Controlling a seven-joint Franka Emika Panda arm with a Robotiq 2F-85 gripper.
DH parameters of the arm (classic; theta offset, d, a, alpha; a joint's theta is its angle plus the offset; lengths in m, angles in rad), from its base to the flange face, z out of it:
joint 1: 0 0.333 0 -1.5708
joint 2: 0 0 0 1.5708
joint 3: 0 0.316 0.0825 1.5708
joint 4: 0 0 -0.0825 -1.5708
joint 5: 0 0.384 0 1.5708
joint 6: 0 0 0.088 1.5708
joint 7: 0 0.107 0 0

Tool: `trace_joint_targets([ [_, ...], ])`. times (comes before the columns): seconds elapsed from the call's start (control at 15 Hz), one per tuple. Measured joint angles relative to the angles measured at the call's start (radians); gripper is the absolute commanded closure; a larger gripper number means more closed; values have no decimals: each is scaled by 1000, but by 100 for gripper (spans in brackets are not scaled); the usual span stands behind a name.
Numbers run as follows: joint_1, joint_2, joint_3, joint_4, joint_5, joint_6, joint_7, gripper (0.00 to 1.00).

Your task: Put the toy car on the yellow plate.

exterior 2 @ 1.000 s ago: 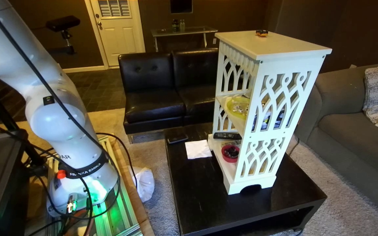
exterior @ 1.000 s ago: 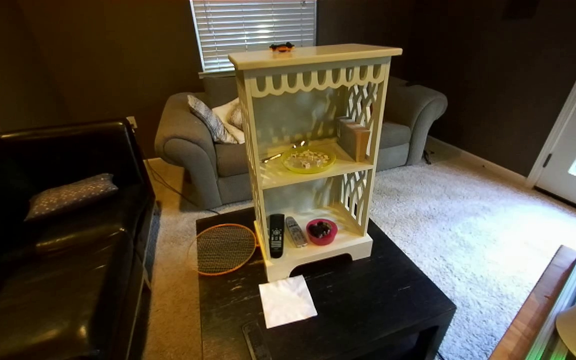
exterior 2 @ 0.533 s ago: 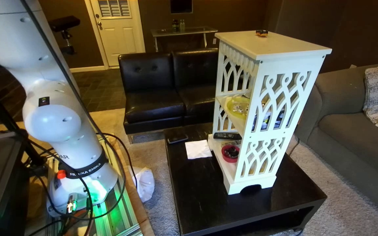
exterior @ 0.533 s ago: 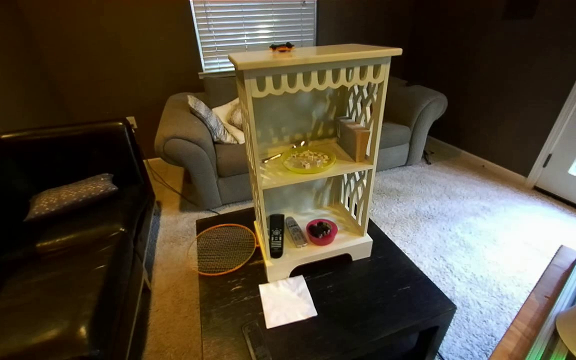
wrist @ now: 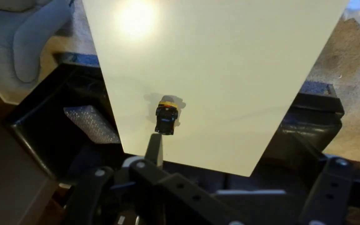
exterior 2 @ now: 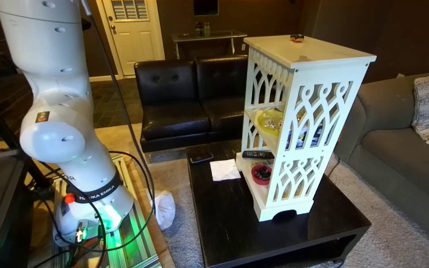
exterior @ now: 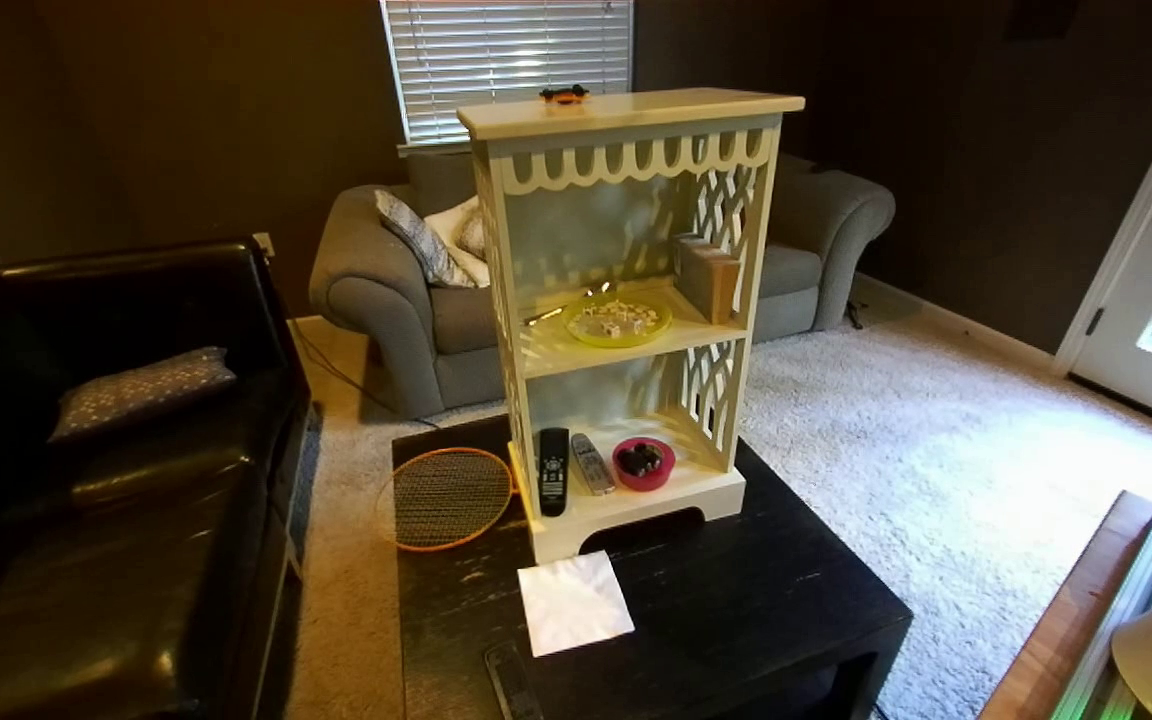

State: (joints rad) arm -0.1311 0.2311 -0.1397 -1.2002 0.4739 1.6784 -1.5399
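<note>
Black band (exterior 2: 101, 192) on the arm (exterior 2: 60, 108), at the end far from the gripper (wrist: 225, 137): FRANKA EMIKA, in an exterior view (first word partly hidden). Label (exterior 2: 43, 117) higher on the arm, nearer the gripper along its length: print too small to read. Car (wrist: 166, 116), just ahead of the gripper in the wrist view: blue marking (wrist: 165, 120), blurred.

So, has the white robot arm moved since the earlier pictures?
Yes. In an exterior view, the upper part of the robot arm has shifted to the right in the picture, closer to the white door.
</note>
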Motion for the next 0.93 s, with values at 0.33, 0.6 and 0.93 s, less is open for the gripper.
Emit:
trace_joint_targets([
  [0.33,-36,138,49,123,146,50,30,0],
  [0.6,-33,228,56,187,184,65,92,0],
  [0.93,-18,294,58,211,184,128,171,0],
])
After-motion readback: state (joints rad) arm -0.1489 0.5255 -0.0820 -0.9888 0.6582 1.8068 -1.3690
